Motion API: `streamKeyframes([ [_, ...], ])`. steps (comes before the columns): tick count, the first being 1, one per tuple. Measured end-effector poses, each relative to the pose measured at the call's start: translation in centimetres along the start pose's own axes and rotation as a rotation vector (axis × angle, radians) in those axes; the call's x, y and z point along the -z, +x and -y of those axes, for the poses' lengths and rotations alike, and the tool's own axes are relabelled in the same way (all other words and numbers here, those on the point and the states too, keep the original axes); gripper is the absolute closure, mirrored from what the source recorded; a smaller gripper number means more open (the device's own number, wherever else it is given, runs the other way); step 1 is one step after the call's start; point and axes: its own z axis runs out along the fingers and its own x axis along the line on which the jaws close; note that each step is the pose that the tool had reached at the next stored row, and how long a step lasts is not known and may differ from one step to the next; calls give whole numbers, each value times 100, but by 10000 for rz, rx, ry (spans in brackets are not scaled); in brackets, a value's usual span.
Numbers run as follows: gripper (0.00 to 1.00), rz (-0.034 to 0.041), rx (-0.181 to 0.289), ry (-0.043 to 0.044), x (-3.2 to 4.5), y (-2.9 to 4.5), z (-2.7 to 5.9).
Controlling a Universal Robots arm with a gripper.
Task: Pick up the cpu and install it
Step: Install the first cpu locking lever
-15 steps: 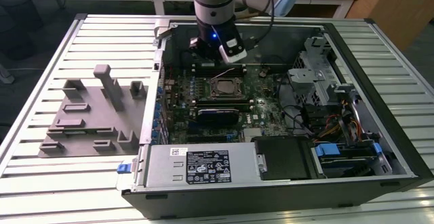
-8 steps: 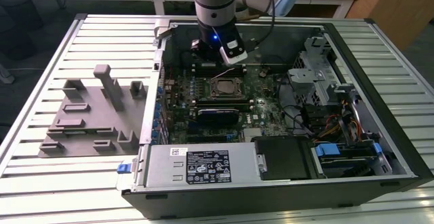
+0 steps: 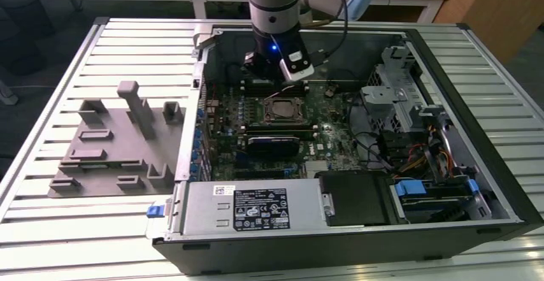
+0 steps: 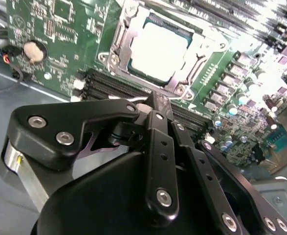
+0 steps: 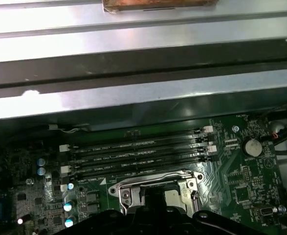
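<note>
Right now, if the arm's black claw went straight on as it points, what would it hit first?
Likely the metal socket frame around the pale silver square cpu, on the green motherboard; depth is unclear, so the black gripper might land beside it.

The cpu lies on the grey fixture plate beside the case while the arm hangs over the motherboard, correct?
Not quite. The cpu sits in the socket frame on the motherboard, not on the grey fixture plate; the second wrist view shows it. The arm does hang over the motherboard, inside the case.
</note>
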Motion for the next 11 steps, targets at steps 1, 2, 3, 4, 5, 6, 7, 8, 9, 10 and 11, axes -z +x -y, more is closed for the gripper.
streamKeyframes([
  [1, 89, 12, -18, 58, -4, -11, -3],
  [2, 89, 23, -33, 113, -8, -20, -6],
  [3, 89, 34, -47, 164, -12, -29, -11],
  [4, 89, 45, -60, 217, -16, -38, -16],
  [5, 89, 55, -74, 267, -20, -48, -20],
  [6, 89, 66, -91, 310, -24, -58, -23],
  [7, 89, 74, -117, 337, -29, -68, -25],
  [8, 89, 81, -144, 350, -34, -76, -26],
  [9, 89, 87, -175, 355, -38, -84, -27],
  [10, 89, 89, -197, 358, -41, -89, -29],
  [11, 89, 90, -210, 362, -44, -90, -34],
])
